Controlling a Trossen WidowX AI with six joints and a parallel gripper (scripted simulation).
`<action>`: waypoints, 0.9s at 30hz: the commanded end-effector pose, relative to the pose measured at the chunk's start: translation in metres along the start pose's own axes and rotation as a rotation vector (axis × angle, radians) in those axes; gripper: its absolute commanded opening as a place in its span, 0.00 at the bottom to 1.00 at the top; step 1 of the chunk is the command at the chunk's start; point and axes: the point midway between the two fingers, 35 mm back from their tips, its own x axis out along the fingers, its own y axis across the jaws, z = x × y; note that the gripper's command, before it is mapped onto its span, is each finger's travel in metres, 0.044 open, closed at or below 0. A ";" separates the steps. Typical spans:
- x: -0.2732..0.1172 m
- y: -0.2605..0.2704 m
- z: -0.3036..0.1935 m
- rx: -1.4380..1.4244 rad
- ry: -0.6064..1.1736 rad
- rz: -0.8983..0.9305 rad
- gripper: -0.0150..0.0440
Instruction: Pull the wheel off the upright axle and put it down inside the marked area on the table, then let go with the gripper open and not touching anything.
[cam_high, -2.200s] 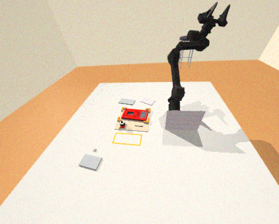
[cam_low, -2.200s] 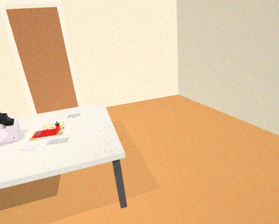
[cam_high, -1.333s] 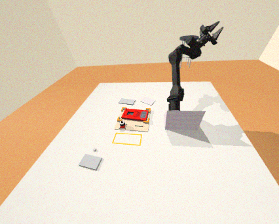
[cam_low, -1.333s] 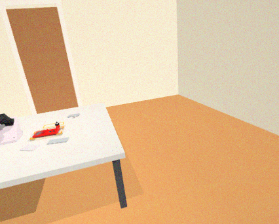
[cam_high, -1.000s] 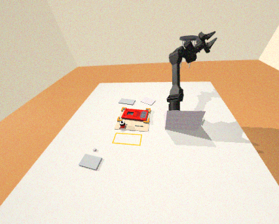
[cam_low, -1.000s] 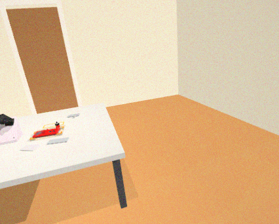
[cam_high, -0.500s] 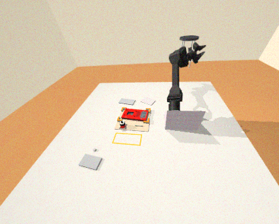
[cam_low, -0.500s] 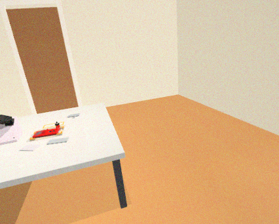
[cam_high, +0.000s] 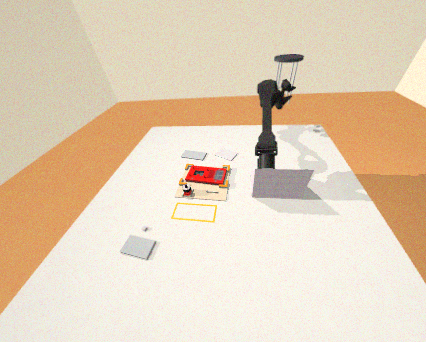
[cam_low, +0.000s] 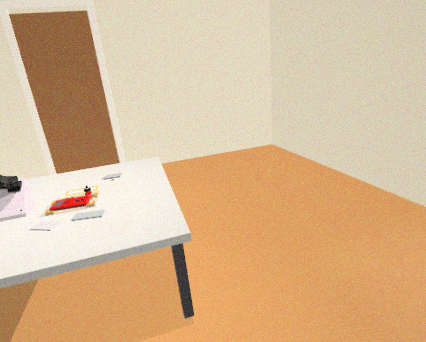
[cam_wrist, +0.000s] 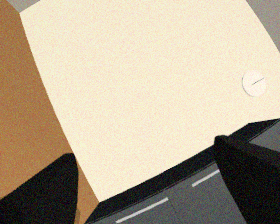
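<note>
A small dark wheel (cam_high: 187, 190) (cam_low: 87, 190) appears to sit on the upright axle at the front left corner of the beige board (cam_high: 206, 194) in the top view. The axle itself is too small to make out clearly. The marked area is a yellow outline (cam_high: 193, 220) on the table, in front of the board, with nothing inside it. My gripper (cam_high: 293, 93) (cam_wrist: 146, 155) is open and empty. It is high above the table, to the right of and behind the board, far from the wheel. The wheel is not in the wrist view.
A red block (cam_high: 206, 175) lies between orange corner brackets on the board. Flat grey plates (cam_high: 138, 247) (cam_high: 194, 155) and a pale plate (cam_high: 226, 154) lie around it. A grey-purple panel (cam_high: 281, 184) stands in front of the arm base. A small grey piece (cam_high: 146, 229) lies at the front left.
</note>
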 end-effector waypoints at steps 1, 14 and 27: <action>-0.018 0.028 0.005 0.001 -0.020 0.090 0.76; -0.097 0.101 0.031 0.031 -0.092 0.380 0.76; -0.136 0.125 0.048 0.126 -0.127 0.543 0.76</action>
